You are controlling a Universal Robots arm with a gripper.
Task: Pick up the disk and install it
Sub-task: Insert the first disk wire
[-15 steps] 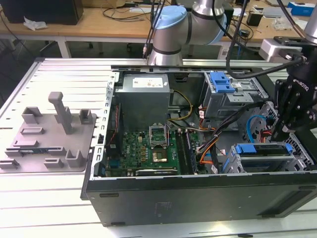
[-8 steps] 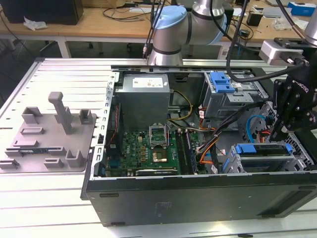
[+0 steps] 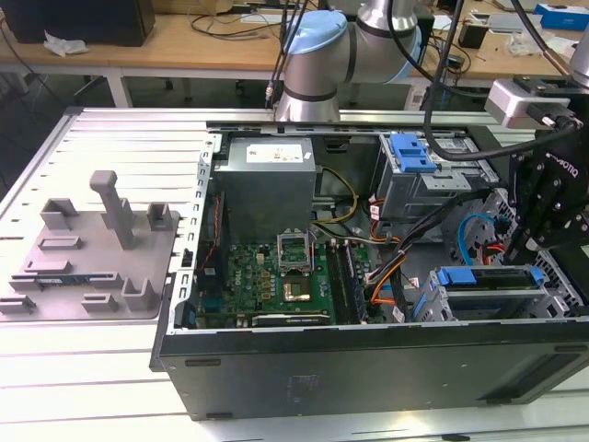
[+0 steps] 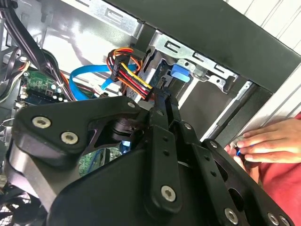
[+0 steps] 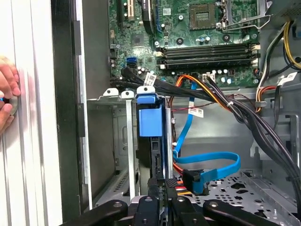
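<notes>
One disk (image 5: 150, 120) edge-on in one drive cage (image 5: 111, 95), one gripper (image 5: 161, 182) closed around it.

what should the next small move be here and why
Likely a short, slow push of the disk deeper along its slot: its blue carrier stands between the rails of the drive cage, in line with the gripper, and full seating cannot be confirmed. Go gently, since a person's hand rests outside the case.
</notes>
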